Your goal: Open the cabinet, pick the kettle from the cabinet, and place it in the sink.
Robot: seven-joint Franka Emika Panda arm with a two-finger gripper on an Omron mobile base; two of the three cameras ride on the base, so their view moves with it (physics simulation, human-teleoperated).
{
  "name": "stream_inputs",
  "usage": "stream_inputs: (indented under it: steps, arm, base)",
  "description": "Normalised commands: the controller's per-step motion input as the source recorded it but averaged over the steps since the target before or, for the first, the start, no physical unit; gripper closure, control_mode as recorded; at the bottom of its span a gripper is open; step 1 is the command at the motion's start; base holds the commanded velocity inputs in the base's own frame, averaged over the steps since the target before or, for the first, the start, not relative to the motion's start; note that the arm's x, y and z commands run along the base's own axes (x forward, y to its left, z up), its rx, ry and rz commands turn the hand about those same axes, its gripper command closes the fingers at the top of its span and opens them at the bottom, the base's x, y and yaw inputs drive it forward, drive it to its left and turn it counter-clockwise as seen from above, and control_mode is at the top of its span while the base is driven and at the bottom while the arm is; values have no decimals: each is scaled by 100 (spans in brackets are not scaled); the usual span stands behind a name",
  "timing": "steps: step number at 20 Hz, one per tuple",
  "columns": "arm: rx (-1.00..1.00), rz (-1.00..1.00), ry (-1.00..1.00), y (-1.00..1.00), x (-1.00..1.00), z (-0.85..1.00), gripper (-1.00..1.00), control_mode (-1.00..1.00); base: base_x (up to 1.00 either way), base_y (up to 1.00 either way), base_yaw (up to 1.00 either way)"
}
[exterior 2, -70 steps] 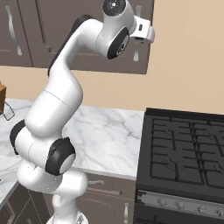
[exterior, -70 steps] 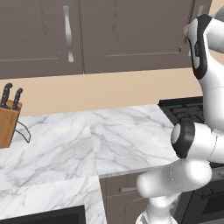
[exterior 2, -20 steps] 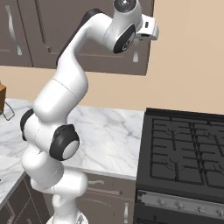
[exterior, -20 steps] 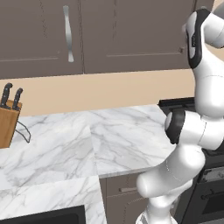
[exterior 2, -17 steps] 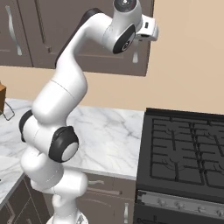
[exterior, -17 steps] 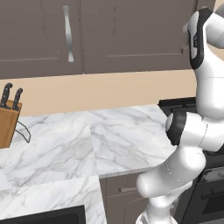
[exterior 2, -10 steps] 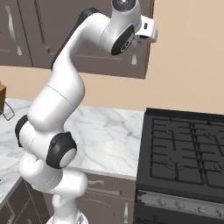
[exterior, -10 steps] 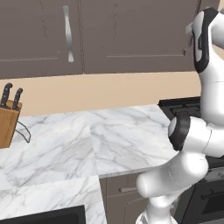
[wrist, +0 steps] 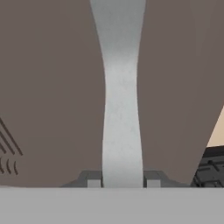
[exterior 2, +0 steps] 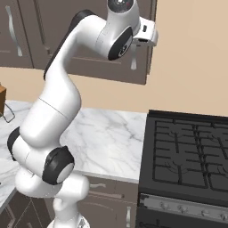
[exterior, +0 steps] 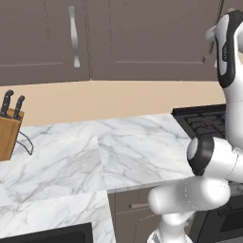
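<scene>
Two fingertips: gripper straddles the handle, one tip each side, close to it; can't tell if clamped yet.
Handle: long curved silver bar, stiff, prob slick; best taken mid-length, jaws square across.
Cabinet: right behind handle, door slightly open; rigid, likely swings on hinge w/ steady pull.
Kettle: presumably inside, unseen.
Stove: below, to one side.
Sink: farthest, low corner.
</scene>
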Motion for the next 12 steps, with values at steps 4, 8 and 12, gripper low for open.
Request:
stream_inputs:
  steps: [4, 8, 12]
  arm:
    - [0, 0, 0, 25, -35, -3, 100, -100]
    - [0, 0, 0, 24, -37, -2, 100, -100]
    - [0, 0, 0, 24, -39, -1, 100, -100]
  base:
    - [0, 0, 0]
    - [0, 0, 0]
    - [0, 0, 0]
